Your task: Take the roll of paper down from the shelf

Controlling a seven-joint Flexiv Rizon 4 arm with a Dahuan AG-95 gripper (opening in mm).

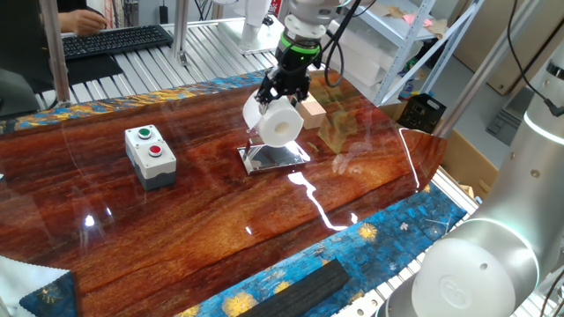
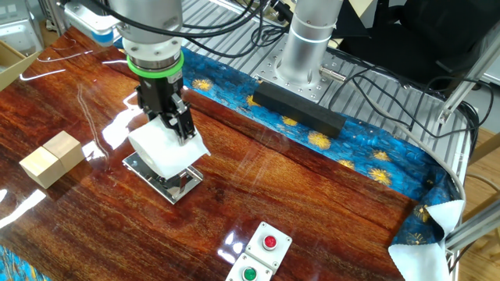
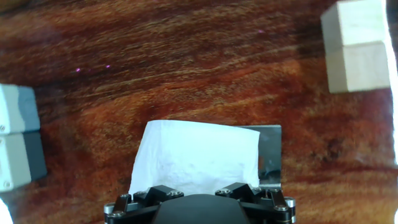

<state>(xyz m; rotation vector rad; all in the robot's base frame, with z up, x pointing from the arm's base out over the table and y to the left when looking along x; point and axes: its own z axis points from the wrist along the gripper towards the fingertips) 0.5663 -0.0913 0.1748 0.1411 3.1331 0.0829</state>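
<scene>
In the fixed view facing the arm, going left to right: the grey button box [image 1: 150,156] sits toward the left end of the worktop, well apart from the work. Near the middle, closer to the far edge, the roll of paper [image 1: 278,124] hangs above the shelf [image 1: 274,158], whose mirror-like base plate lies flat on the wood. Just behind and to the right, toward the far edge, stands the wooden block [image 1: 311,109].

The gripper [image 1: 286,92] has its fingers narrowed onto the roll; in the hand view the white paper bulges out between them, so the hold looks firm, though the pads themselves are hidden by paper.

The step in hand seems to be drawing the roll clear of the shelf. Whether the core is fully off the short bar cannot be told. To do it well, draw it along the bar's line until it is surely free, then carry it to bare wood away from the block, and lower it gently without squeezing the soft paper harder.

The arm comes down from above the far edge, wrist nearly vertical, tilted slightly toward the roll
</scene>
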